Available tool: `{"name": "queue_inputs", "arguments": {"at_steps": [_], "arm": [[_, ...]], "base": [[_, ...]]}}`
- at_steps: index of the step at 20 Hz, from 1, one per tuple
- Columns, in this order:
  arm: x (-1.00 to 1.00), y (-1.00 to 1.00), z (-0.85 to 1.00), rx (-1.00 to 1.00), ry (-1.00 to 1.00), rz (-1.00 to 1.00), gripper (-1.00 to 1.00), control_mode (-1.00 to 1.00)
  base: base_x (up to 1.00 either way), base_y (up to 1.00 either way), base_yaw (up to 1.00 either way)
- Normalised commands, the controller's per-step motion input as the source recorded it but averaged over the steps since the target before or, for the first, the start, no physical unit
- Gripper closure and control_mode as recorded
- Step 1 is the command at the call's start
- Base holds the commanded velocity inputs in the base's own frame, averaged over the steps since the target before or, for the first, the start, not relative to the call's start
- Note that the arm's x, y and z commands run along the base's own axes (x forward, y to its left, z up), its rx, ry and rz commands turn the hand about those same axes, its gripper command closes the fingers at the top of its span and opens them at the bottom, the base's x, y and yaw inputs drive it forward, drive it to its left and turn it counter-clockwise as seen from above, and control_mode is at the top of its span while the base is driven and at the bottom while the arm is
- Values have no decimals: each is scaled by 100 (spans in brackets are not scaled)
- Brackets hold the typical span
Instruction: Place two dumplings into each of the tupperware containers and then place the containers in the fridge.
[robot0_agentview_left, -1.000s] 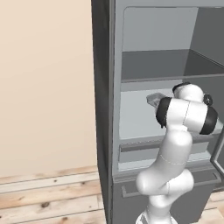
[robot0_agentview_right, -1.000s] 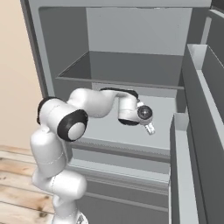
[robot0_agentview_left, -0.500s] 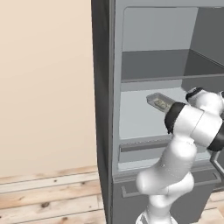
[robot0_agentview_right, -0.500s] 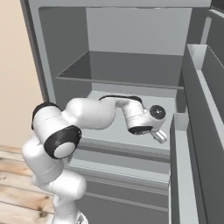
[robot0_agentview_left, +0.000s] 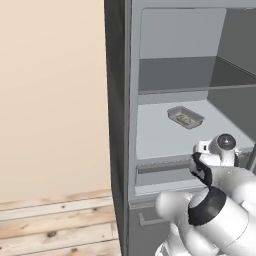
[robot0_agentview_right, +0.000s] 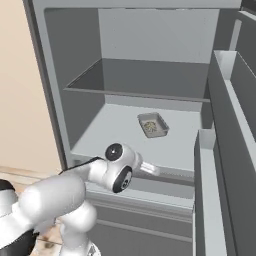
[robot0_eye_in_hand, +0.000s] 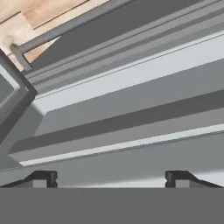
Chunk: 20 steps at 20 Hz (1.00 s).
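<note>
A: Inside the open fridge (robot0_agentview_left: 165, 40), one tupperware container (robot0_agentview_left: 185, 117) sits on the middle shelf (robot0_agentview_right: 120, 125), well back from its front edge. We see mottled dumplings (robot0_agentview_right: 149, 128) in it, though we cannot count them.

B: And our hand (robot0_eye_in_hand: 111, 177)?

A: Released, fingers spread wide with nothing between them, low by the shelf's front lip and apart from the tray.

B: What could go wrong from here?

A: We judge the elbow the main risk: the arm is folded tight beside the door (robot0_agentview_right: 225, 150), and a wide swing could strike the door or the shelf edge. Our second container waits elsewhere.
</note>
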Motion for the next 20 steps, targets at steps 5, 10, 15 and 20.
{"name": "queue_inputs", "arguments": {"at_steps": [5, 10, 15, 20], "arm": [[-100, 56, 100, -7, -10, 4, -100, -100], [-100, 91, 72, -4, 2, 9, -100, -100], [-82, 100, -11, -8, -4, 29, -100, -100], [-33, 100, -98, -7, -4, 37, -100, -100]], "base": [[0, 0, 0], [0, 0, 0], [0, 0, 0], [0, 0, 0]]}}
